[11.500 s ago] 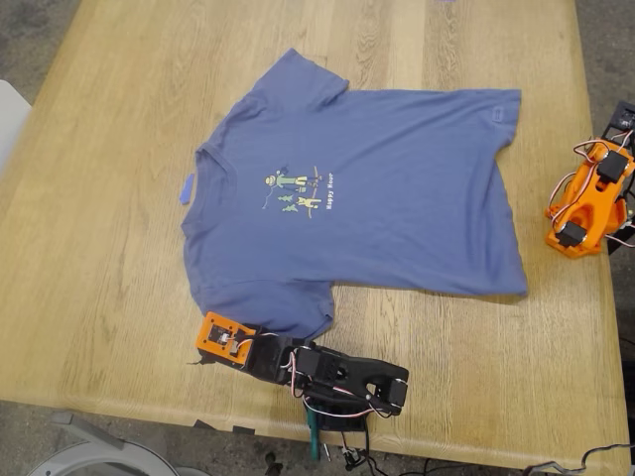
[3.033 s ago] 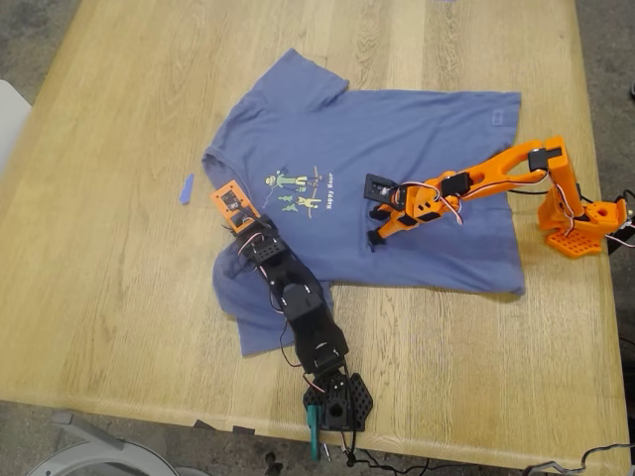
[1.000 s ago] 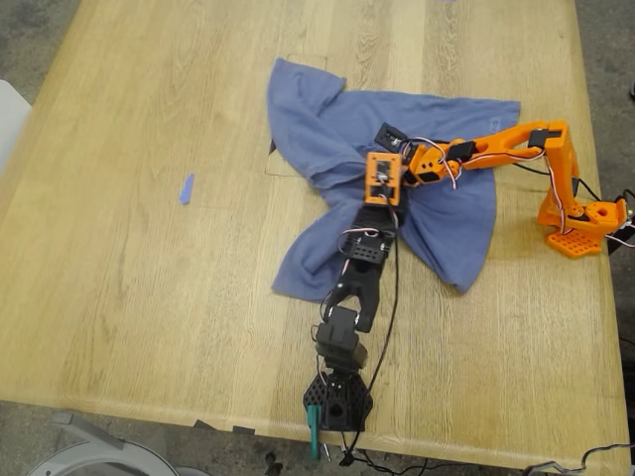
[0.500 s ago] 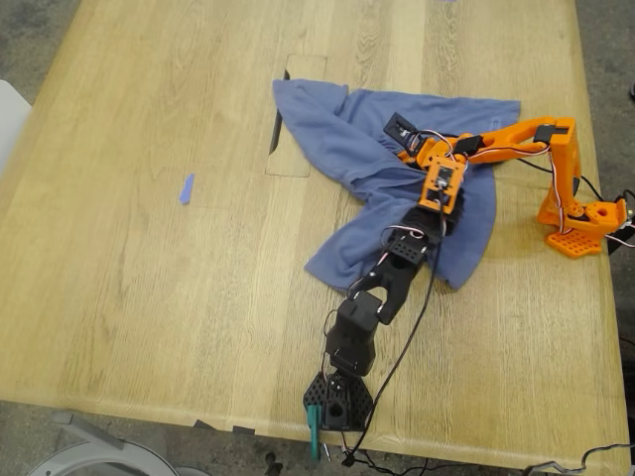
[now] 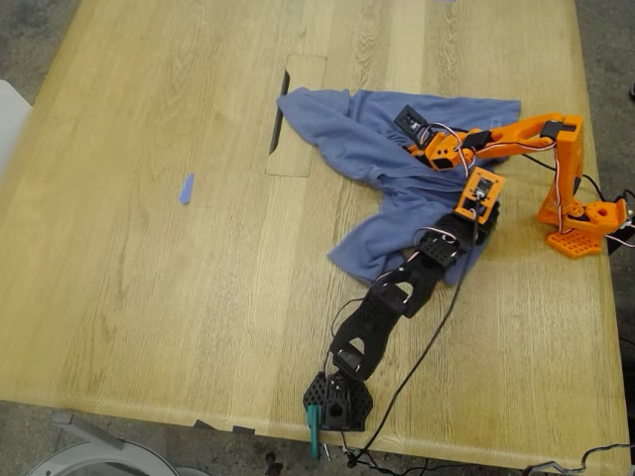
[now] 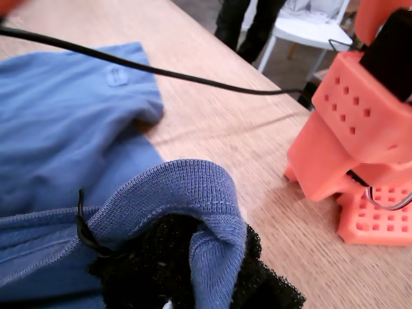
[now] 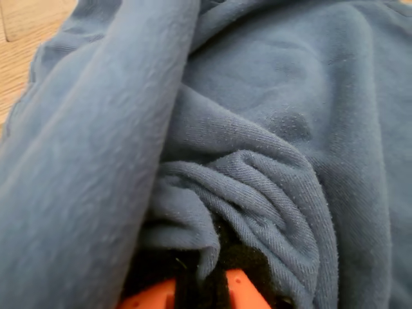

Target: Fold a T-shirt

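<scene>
The periwinkle-blue T-shirt (image 5: 347, 139) lies bunched and twisted toward the exterior view's right; its print is hidden. My first gripper (image 5: 480, 206), on the black arm, is shut on a ribbed hem of the T-shirt (image 6: 58, 122), which wraps over its black jaws (image 6: 193, 270), close to the orange arm's base (image 6: 354, 141). My second gripper (image 5: 425, 139), on the orange arm, is shut on a fold in the middle of the T-shirt (image 7: 257, 96); its orange fingertips (image 7: 241, 290) show under the cloth.
A tiny blue scrap (image 5: 187, 187) lies on the wooden table at the exterior view's left. A rectangular cut-out (image 5: 295, 114) shows in the table beside the shirt. The black arm's base (image 5: 337, 402) stands at the near edge. A cable (image 6: 193, 77) crosses over the shirt.
My first gripper has dragged its hem toward the exterior view's right, close to the orange base. The shirt went from flat to bunched, uncovering the table cut-out. My second gripper has moved slightly right with its fold.
</scene>
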